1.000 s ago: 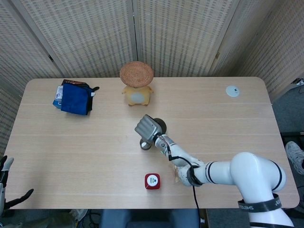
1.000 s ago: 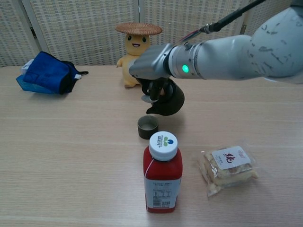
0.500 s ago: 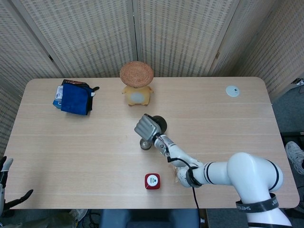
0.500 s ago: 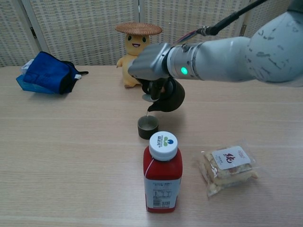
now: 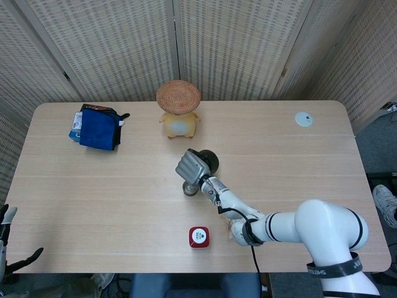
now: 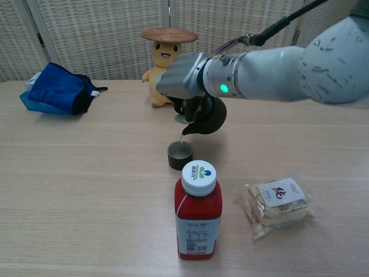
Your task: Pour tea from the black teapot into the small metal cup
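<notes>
Black, round and glossy, the teapot (image 6: 209, 118) hangs tilted in the right hand (image 6: 185, 78), spout just above the small dark metal cup (image 6: 180, 155) below it. Tilting further risks overfilling or splashing past the rim.

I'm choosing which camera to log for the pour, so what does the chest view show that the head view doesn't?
Only the chest view shows the thin stream of tea falling from the spout, and the snack packet's label. Only the head view shows the left hand at the table's lower left edge and the white disc at the far right. Both show the right hand tilting the black teapot over the small metal cup, and the red bottle.
</notes>
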{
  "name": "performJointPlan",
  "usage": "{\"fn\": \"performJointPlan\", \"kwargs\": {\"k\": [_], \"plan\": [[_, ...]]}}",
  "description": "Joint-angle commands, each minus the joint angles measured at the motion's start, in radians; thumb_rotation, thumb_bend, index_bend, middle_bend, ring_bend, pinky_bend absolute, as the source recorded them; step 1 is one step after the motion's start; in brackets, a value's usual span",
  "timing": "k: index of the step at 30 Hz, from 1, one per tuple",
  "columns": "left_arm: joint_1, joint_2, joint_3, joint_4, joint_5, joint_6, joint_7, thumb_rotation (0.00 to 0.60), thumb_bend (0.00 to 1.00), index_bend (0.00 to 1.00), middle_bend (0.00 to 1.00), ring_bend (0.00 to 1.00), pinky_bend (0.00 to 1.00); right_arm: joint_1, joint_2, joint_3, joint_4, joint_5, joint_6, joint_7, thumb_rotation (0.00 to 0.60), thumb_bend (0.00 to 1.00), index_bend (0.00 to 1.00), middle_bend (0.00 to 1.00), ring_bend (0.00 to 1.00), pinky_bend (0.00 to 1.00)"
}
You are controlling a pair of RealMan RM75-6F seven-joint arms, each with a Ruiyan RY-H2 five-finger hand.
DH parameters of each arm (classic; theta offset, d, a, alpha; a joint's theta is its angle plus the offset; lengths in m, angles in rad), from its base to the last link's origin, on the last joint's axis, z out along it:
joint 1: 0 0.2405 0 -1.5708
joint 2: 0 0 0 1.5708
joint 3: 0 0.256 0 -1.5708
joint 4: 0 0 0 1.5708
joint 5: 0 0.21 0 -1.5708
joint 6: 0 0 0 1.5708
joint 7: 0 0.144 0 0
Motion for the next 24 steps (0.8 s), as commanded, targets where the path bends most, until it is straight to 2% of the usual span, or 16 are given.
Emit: {"fn": "performJointPlan", "kwargs": {"k": [1,24], "plan": [[0.0,0.0,0.0,0.0,0.0,0.0,0.0,0.5,0.01,0.0,0.0,0.0,0.0,0.0,-0.002,-0.004,0.0,-0.004,0.006,-0.009,0.383,0.5,1.0,1.0,1.0,0.48],[0.005,-0.002,-0.002,0.004,-0.003,0.001,-0.005,0.498,0.01,0.0,0.0,0.0,0.0,-0.002,-0.014,-0.001,-0.009,-0.004,0.021,-0.044,0.387,0.5,1.0,1.0,1.0,0.48]]}}
